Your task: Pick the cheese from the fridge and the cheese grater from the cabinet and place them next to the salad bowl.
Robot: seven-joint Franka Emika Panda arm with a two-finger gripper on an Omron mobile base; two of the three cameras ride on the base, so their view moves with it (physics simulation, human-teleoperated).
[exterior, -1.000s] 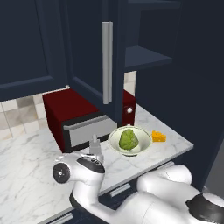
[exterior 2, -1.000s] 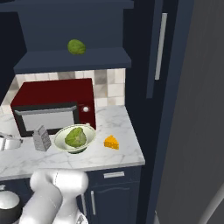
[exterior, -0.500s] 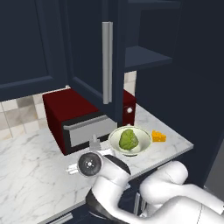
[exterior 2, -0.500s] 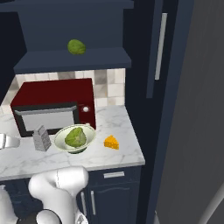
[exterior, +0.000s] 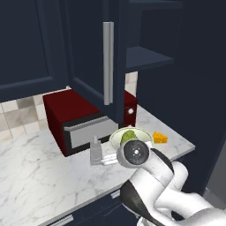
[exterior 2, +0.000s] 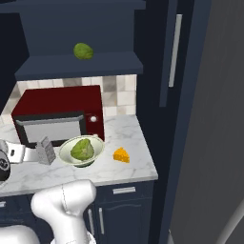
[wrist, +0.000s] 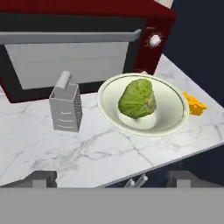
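Perforated metal cheese grater (wrist: 65,108) beside round salad bowl (wrist: 175,116); tool (wrist: 111,179) wide, empty.

The marble counter (exterior: 39,176) is viewed forward and down from behind the arm, left and right, while the same salad bowl (wrist: 142,105), cheese grater (wrist: 65,108) and microwave (wrist: 78,39) are framed from close above the counter's front edge.

Quick count: one tapered silver-grey metal box grater (wrist: 65,108), one round pale cream-green bowl (wrist: 173,114) with one leafy green lettuce lump (wrist: 138,99) in it, and one small orange-yellow cheese wedge (wrist: 194,104). Also one dark red microwave (exterior 2: 57,101), one loose green lump (exterior 2: 83,51) up on the shelf, and two long vertical silver bar handles (exterior: 108,63) on navy cupboard doors.
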